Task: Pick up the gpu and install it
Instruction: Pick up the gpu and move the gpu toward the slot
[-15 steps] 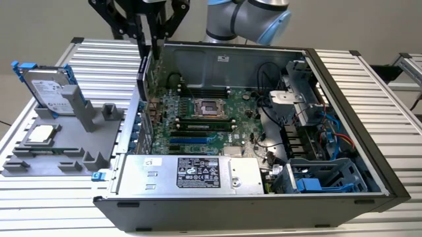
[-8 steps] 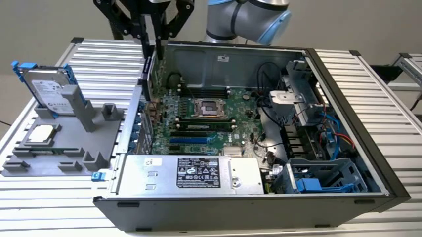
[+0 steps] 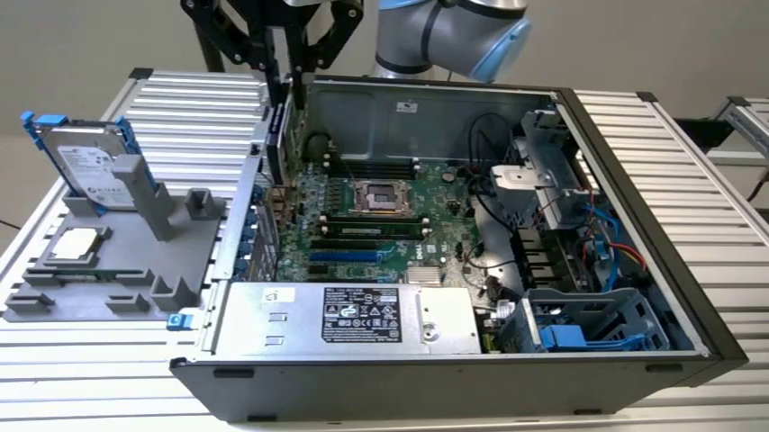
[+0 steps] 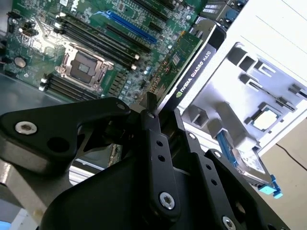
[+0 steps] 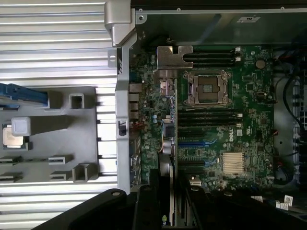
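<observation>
My gripper (image 3: 286,83) is shut on the gpu (image 3: 280,130), a thin card held on edge with its long side pointing down. It hangs over the part of the open computer case (image 3: 625,225) on the exterior view's left, above the motherboard (image 3: 373,225). In the second wrist view the gpu (image 4: 192,62) shows a black cooler edge and a green board, clamped between the black fingers (image 4: 152,125). In the first wrist view the gpu's silver end bracket (image 5: 173,53) lies by the case's rear wall, and the card runs back to my gripper (image 5: 167,184), beside the blue slots (image 5: 201,143).
A grey fixture (image 3: 114,274) at the exterior view's left holds a silver hard drive with blue trim (image 3: 86,166) upright and a square CPU chip (image 3: 75,243). Inside the case are the empty CPU socket (image 3: 378,193), the power supply (image 3: 360,315), drive cages and cables (image 3: 565,198).
</observation>
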{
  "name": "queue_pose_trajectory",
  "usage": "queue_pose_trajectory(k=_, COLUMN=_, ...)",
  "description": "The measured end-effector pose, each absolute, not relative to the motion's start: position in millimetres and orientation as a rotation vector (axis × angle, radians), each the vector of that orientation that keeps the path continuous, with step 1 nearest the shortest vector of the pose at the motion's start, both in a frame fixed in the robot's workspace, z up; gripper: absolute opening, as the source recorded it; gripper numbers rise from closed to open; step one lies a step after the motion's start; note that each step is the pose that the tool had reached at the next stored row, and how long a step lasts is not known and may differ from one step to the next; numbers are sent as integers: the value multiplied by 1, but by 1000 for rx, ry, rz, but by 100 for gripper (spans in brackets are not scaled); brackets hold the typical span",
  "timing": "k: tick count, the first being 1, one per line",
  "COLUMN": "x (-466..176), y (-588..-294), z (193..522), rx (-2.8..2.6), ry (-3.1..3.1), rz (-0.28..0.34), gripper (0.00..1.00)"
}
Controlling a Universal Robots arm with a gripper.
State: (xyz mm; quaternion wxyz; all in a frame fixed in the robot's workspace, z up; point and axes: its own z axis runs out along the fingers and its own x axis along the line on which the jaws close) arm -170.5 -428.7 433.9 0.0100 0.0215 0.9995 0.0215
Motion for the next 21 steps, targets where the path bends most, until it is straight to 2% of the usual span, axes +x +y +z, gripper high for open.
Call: queue_pose_trajectory(k=21, x=-155, y=-429, z=434, rx=67, ry=3120, rz=66, gripper=0)
